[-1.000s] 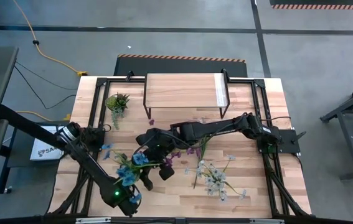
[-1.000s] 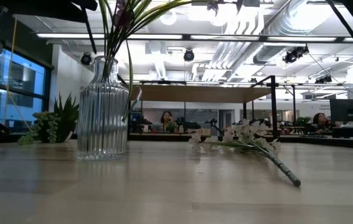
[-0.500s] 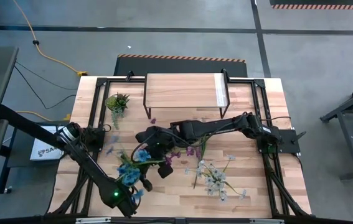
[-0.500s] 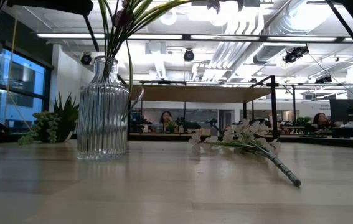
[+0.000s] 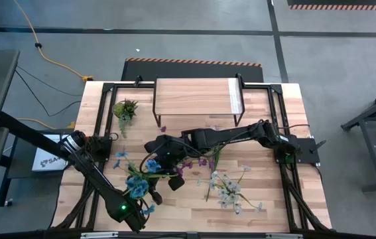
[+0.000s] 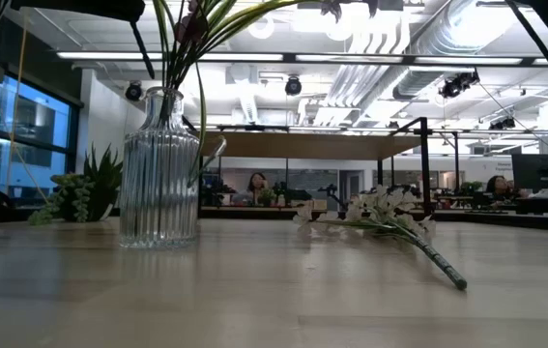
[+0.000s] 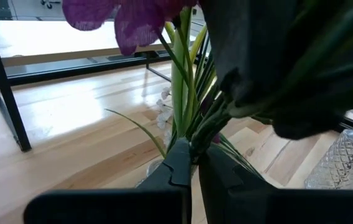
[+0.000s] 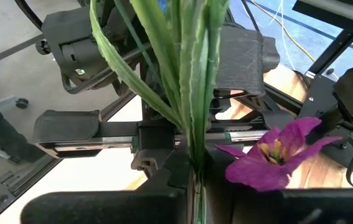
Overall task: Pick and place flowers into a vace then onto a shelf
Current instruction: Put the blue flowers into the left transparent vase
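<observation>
The left gripper (image 7: 195, 165) has closed on the purple flowers' (image 7: 185, 93) stems — right gripper (image 8: 195, 180) clamps them too.

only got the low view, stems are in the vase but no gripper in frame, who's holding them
observer: right gripper is shut on the purple spray, low on its stems.
operator: and the left
observer: left gripper is shut on green stems too; I can't tell whose.
operator: any blue ones around
observer: yes, blue flowers sit beside the left arm, near the table's front edge.
</observation>
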{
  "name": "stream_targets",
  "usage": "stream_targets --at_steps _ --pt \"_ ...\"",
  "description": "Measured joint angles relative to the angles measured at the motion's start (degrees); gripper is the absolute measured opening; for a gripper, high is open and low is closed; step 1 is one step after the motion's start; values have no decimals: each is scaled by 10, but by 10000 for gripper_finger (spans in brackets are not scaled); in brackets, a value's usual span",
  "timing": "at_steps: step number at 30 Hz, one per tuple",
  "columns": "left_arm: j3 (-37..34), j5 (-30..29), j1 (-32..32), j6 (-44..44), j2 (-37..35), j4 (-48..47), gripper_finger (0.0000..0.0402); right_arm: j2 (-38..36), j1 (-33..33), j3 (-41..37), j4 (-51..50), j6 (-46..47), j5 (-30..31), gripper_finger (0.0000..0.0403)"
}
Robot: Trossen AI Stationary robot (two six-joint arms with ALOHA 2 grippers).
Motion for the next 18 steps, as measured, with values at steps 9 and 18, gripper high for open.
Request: stream_targets --at_steps 9,18 --pt "1 -16 -7 -1 0 -2 45 -15 1 0 -14 1 -4 66" --pt "1 -18 -7 -2 0 1 45 -23 2 0 -25 3 -3 111"
